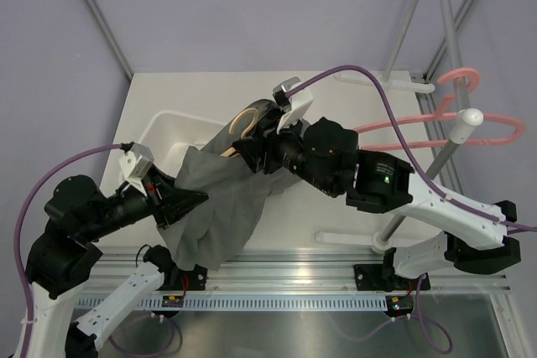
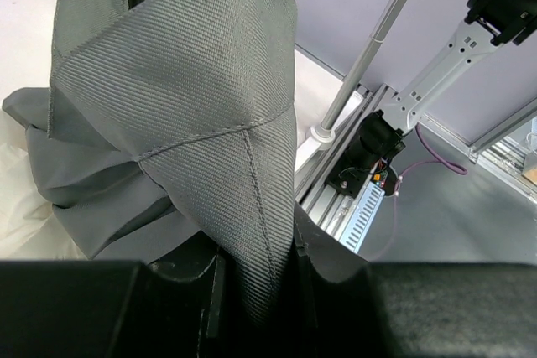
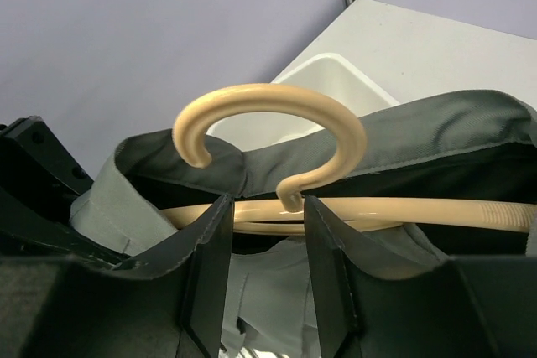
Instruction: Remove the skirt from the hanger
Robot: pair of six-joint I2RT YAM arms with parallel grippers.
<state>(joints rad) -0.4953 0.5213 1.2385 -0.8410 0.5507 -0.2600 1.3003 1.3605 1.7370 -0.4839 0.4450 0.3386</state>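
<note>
The grey skirt [image 1: 220, 211] hangs in a bunch between the two arms over the table's near left. A fold of the skirt [image 2: 185, 106] is pinched in my left gripper [image 2: 256, 291], which is shut on it. The beige hanger [image 3: 277, 106] still sits inside the waistband [image 3: 436, 136], hook upward. My right gripper [image 3: 267, 207] straddles the base of the hook. Its fingers stand apart, and there is a gap on each side of the hanger's neck. From above, the hanger's hook [image 1: 245, 119] shows just past the right gripper [image 1: 243, 150], and the left gripper [image 1: 197, 199] is at the skirt's left edge.
A white bin [image 1: 168, 127] lies behind the skirt on the table's left. At the far right, a metal rack pole [image 1: 457, 136] carries pink hangers [image 1: 470, 123]. An aluminium rail [image 1: 336, 270] runs along the near edge.
</note>
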